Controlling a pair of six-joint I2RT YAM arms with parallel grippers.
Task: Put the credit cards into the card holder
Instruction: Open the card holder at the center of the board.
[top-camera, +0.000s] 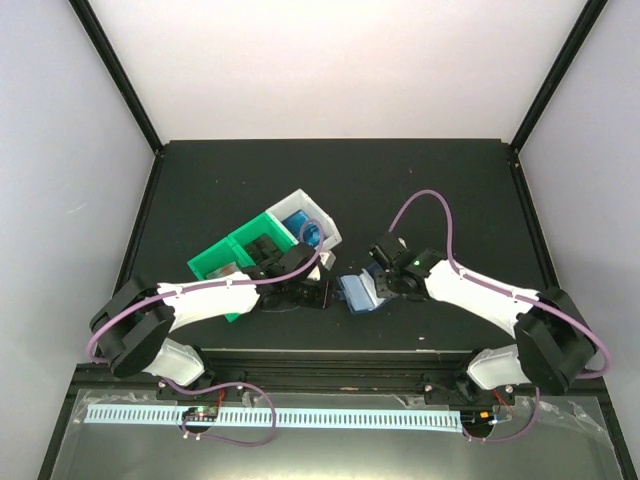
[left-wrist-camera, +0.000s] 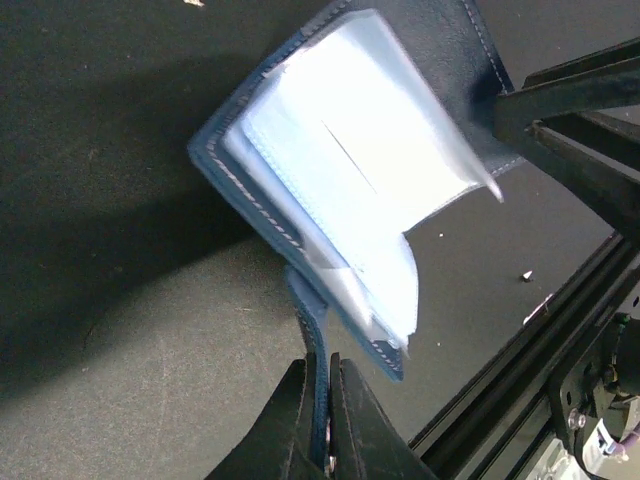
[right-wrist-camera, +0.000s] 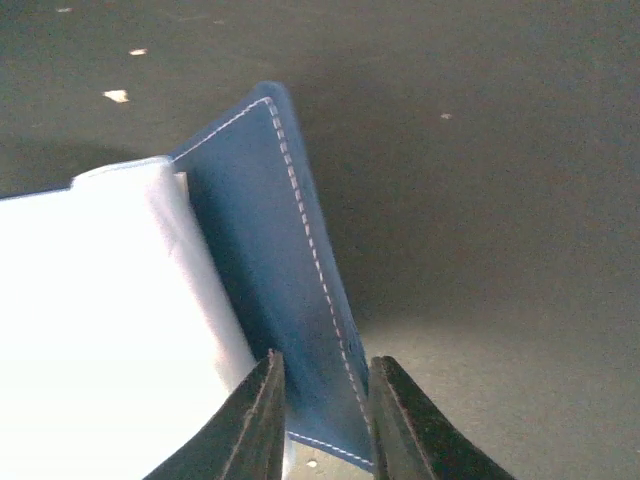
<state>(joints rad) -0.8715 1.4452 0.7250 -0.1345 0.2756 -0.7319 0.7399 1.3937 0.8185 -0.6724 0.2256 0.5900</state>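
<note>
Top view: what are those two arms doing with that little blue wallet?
The card holder stands open between the two arms. The left gripper is shut on its clasp tab. The right gripper has its fingers either side of one cover. The clear sleeves fan out, and no card is going in yet.

- My bench (top-camera: 200, 170) is black, with pale walls around it.
- Left of the middle I see a green bin (top-camera: 207, 267) and a white bin (top-camera: 322, 218) side by side, set at a slant.
- Blue cards (top-camera: 297, 222) lie in the white bin; something dark sits in the green one.
- The blue holder (top-camera: 357, 293) lies open just right of the bins.
- My left fingers (top-camera: 318, 293) reach its left side and my right fingers (top-camera: 376, 288) its right; their grip is too small to judge.
- A purple cable (top-camera: 430, 198) loops over the right arm (top-camera: 480, 290).
</note>
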